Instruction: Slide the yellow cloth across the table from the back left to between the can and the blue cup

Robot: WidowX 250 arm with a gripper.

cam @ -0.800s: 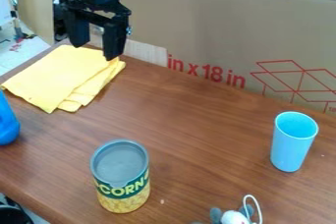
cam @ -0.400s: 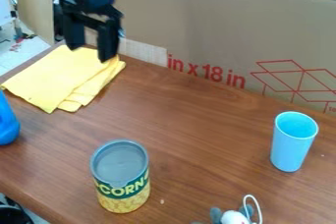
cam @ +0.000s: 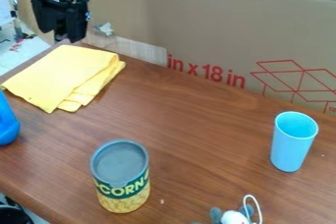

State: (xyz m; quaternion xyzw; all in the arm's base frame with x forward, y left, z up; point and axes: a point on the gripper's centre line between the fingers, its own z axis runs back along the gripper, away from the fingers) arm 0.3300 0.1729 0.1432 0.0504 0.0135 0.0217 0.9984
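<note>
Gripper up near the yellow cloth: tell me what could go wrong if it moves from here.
The gripper hangs close to the cardboard behind the table, so a swing that way might bump it. If it dipped onto the cloth, it could rumple the loose folds or catch just one layer. Farther over, the blue cup stands upright and looks empty, so a low sweep might tip it.

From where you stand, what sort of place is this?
Probably a robotics lab or workshop, though I can't be certain. A black robot gripper hangs by the far edge of a wooden table, near a folded yellow cloth, and a large cardboard sheet stands behind the table like a screen.
</note>
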